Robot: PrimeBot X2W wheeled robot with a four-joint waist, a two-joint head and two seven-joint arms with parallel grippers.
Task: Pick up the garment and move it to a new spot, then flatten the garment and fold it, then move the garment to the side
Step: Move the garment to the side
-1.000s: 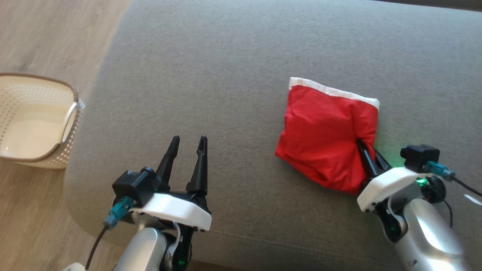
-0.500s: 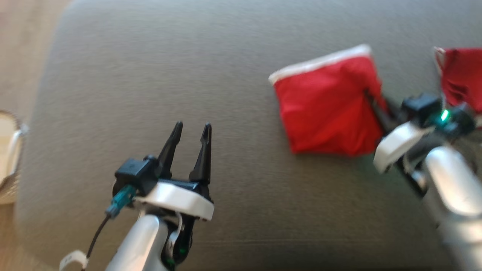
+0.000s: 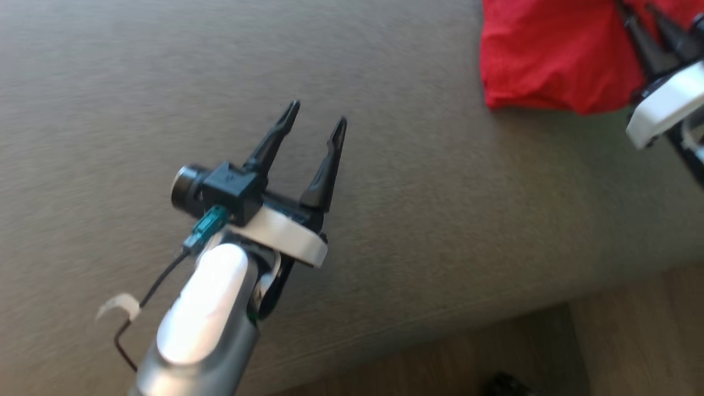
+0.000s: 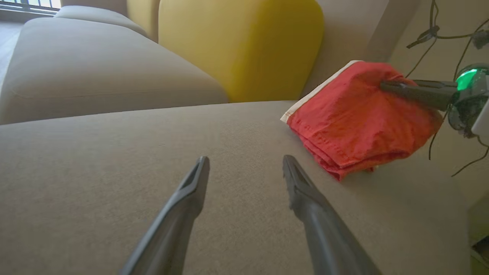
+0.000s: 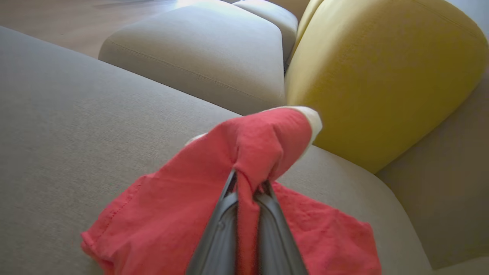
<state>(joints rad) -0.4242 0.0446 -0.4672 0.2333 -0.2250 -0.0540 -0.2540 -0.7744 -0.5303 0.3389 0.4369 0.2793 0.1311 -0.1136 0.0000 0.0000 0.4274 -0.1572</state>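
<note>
Garment (image 3: 550, 55) in red, cut off by the head view's top edge, sat pinched in the right hand (image 5: 250, 182); left hand (image 3: 318, 113) hovered open over the sofa (image 3: 440, 220).

- No legible text, label, brand, number or sign in any view.
</note>
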